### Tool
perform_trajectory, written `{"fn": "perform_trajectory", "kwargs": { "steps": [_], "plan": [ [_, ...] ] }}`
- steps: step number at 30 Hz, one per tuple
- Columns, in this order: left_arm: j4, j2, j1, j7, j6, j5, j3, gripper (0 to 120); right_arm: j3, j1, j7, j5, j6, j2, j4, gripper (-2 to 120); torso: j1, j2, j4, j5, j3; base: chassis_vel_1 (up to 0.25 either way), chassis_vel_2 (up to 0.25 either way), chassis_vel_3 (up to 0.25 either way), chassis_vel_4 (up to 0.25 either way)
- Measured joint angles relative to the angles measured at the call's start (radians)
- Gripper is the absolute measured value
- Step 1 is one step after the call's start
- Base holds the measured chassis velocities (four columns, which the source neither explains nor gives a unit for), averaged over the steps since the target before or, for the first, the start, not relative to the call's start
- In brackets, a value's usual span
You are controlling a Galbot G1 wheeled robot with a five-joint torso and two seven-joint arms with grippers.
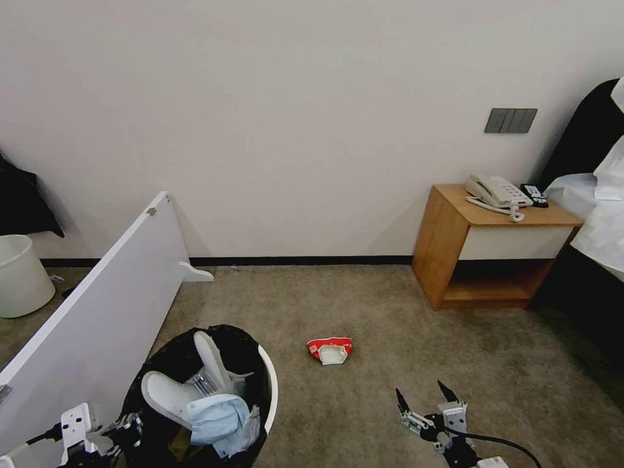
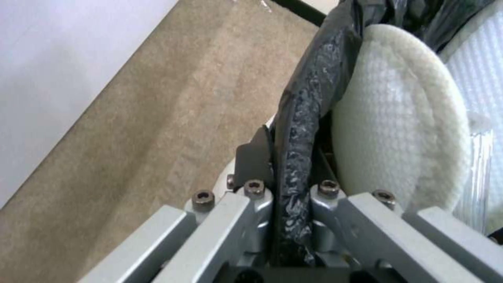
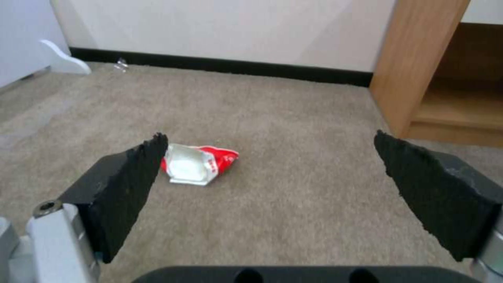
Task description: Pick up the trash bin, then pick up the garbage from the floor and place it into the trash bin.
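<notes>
The trash bin (image 1: 269, 382), white with a black bag liner, hangs at the lower left of the head view. My left gripper (image 1: 130, 429) is shut on its rim; the left wrist view shows the jaws pinching the black-lined rim (image 2: 298, 129). Inside lie two white slippers (image 1: 209, 364) (image 2: 398, 129) and a pale-blue wad (image 1: 218, 416). One piece of garbage, a red-white packet (image 1: 330, 350) (image 3: 198, 164), lies on the floor (image 1: 364, 305). My right gripper (image 1: 426, 398) (image 3: 270, 137) is open, low over the carpet, nearer to me than the packet and to its right.
A white board (image 1: 97, 312) leans on the left beside the bin, and a plain white bucket (image 1: 23, 273) stands beyond it. A wooden nightstand (image 1: 494, 260) with a phone (image 1: 497, 192) stands at the right, next to a bed (image 1: 598, 221). A black baseboard (image 1: 299, 260) runs along the wall.
</notes>
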Motion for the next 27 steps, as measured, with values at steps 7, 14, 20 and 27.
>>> {"fn": "perform_trajectory", "kwargs": {
  "steps": [7, 14, 20, 27],
  "plan": [
    [0.000, 0.000, -0.002, 0.000, 0.000, 0.000, 0.001, 2, 0.004, -0.001, -0.001, 0.001, 0.000, -0.001, 0.000, 100, 0.000, 0.000, 0.0000, 0.0000, 0.000, -0.099, 0.102, 0.099, -0.102],
    [0.000, 0.000, -0.002, 0.001, 0.000, -0.001, 0.001, 2, 0.005, 0.000, -0.002, 0.004, 0.000, -0.001, -0.002, 100, 0.000, 0.000, -0.0001, 0.0000, 0.000, -0.084, 0.074, 0.060, -0.074],
    [0.000, -0.002, -0.003, 0.003, 0.000, -0.001, 0.002, 2, 0.005, 0.001, -0.003, 0.009, 0.000, -0.004, -0.003, 100, 0.000, 0.000, 0.0000, 0.0000, 0.000, -0.084, 0.076, 0.084, -0.076],
    [0.000, -0.003, -0.003, 0.003, -0.001, -0.001, 0.002, 2, 0.006, 0.002, -0.008, 0.009, 0.000, -0.005, -0.003, 100, 0.000, 0.000, -0.0001, 0.0000, 0.000, -0.091, 0.106, 0.087, -0.101]
  ]
}}
